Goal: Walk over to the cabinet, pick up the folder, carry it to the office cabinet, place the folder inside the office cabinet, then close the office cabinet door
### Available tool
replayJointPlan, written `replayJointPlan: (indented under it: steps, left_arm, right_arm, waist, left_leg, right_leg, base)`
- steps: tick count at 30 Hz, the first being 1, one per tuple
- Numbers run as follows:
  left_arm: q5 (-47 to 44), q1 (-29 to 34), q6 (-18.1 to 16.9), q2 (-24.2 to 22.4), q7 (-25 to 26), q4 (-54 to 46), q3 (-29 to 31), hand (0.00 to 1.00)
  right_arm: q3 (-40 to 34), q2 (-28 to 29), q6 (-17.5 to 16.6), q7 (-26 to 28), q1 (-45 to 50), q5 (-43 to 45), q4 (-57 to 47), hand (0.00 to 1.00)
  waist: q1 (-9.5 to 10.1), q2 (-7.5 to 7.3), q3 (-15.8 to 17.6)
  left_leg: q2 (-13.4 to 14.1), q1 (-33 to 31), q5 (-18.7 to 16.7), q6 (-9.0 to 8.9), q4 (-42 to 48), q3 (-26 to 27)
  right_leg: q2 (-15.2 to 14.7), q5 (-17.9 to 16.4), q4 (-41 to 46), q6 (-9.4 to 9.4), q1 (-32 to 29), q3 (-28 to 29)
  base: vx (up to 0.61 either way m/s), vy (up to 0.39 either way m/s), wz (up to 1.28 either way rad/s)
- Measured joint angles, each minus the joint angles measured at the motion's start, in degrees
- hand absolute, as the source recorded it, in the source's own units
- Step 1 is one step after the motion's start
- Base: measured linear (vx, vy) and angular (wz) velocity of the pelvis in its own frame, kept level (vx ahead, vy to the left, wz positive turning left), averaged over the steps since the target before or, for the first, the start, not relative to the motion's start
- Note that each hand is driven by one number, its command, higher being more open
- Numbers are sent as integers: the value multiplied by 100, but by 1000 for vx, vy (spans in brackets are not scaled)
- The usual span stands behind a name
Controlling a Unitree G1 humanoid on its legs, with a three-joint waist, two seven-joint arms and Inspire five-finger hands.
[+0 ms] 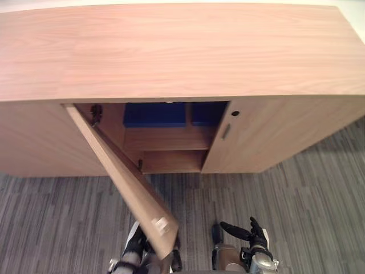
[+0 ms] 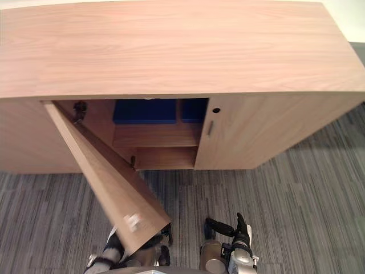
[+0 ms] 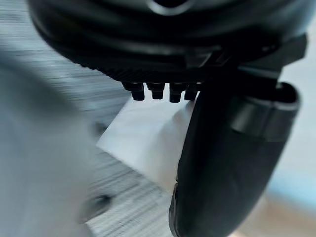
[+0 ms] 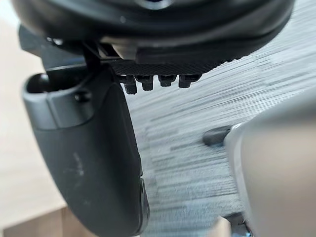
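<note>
I see office cabinet [image 1: 182,51] — left door [image 1: 125,177] ajar, right door [image 1: 274,134] closed; two blue folders [image 1: 154,114] inside, 12 o'clock. Left hand [image 3: 224,158], right hand [image 1: 251,234] at 6 — fingers loose, empty.

Grey striped carpet [image 1: 285,188] covers the floor, and a pale wall [image 2: 349,17] shows behind the wooden cabinet [image 1: 171,51].
</note>
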Motion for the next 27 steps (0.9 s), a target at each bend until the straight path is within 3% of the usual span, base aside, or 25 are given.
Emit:
replayJointPlan:
  steps: [3,6,8,17,22,27]
  left_arm:
    - [4,-656,14,-28,187,1,-219,100]
    - [4,-1187,14,-40,380,-1,-40,100]
    - [5,-1395,14,-30,474,0,137,100]
    - [48,-1941,7,105,677,467,460,100]
    - [114,-1624,-159,-74,556,306,476,100]
    - [-126,-614,-269,-246,196,129,803,100]
  right_arm:
    - [63,18,4,11,7,-17,12,100]
    - [63,14,3,41,-12,-37,11,100]
    - [57,3,5,66,-9,-115,20,100]
    - [40,-172,9,185,6,-155,31,100]
    - [-84,-191,29,211,54,-145,30,100]
    - [-185,-226,73,209,60,-147,9,100]
  waist:
    - [-167,-100,-53]
    - [-268,-114,-71]
    - [-277,-113,-72]
    - [-421,-66,-91]
    - [-425,143,-211]
    - [-357,251,-311]
  left_leg:
    - [-3,103,-55,-7,1,277]
    - [16,276,-173,-35,4,592]
    - [56,305,-146,6,6,609]
    - [137,495,-174,-40,4,239]
    - [40,496,-125,4,-29,-39]
    - [12,599,-84,-43,-34,-268]
  right_leg:
    - [-2,364,-120,7,-8,195]
    - [45,701,-368,312,92,380]
    - [89,877,-600,351,160,395]
    - [140,1032,-700,433,351,218]
    - [-1,990,-699,427,476,-98]
    - [-49,808,-701,457,668,-336]
  base:
    - [73,5,-50]
    - [134,-38,-65]
    - [128,-77,-54]
    - [57,-77,-12]
    - [-90,2,27]
    - [-57,-10,23]
